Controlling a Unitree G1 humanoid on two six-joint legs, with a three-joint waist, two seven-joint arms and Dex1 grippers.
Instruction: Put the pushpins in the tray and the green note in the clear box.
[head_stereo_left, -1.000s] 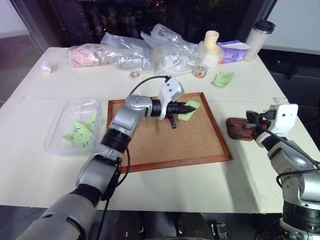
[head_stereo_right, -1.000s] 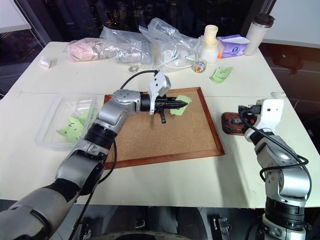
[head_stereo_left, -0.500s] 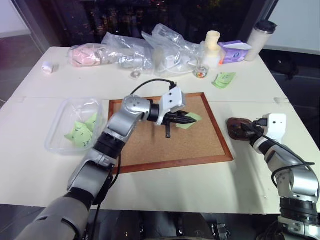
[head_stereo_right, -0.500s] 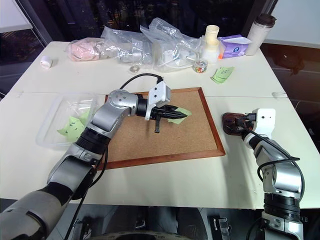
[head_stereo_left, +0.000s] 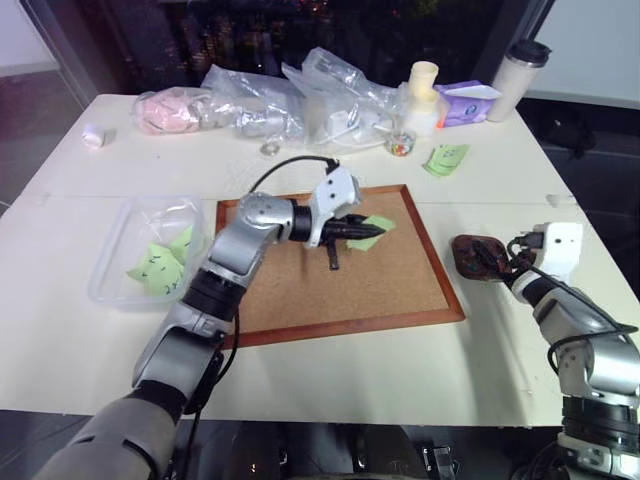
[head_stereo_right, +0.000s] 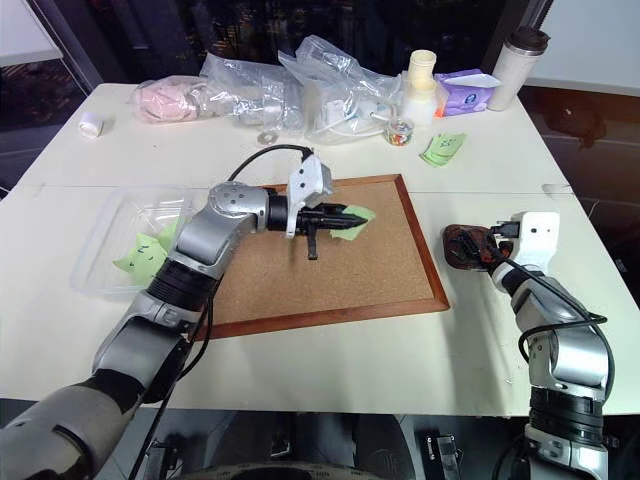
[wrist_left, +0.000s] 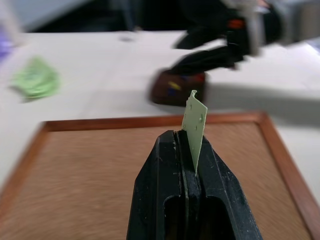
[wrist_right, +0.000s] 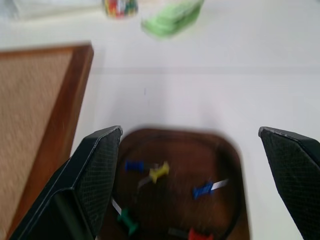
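Note:
My left gripper (head_stereo_left: 368, 230) is shut on the green note (head_stereo_left: 380, 222), holding it just above the cork board. In the left wrist view the green note (wrist_left: 195, 124) sticks up on edge between the closed fingers (wrist_left: 165, 165). The tray (head_stereo_left: 470, 255) sits on the table to the right of the board. My right gripper (wrist_right: 190, 131) hangs open right over the tray (wrist_right: 230, 150), holding nothing. Several coloured pushpins (wrist_right: 159, 171) lie in it. The clear box (head_stereo_left: 103, 285) stands left of the board with green notes (head_stereo_left: 155, 265) inside.
The wooden-framed cork board (head_stereo_left: 340, 285) fills the table's middle. At the back lie crinkly plastic bags (head_stereo_left: 300, 95), a small jar of coloured pins (head_stereo_left: 400, 143), a pile of green notes (head_stereo_left: 445, 158), a white bottle (head_stereo_left: 422, 90), a purple pack (head_stereo_left: 467, 100) and a tumbler (head_stereo_left: 521, 65).
My right gripper has gone from shut to wide open over the tray. The left gripper has kept the green note at about the same height above the cork board.

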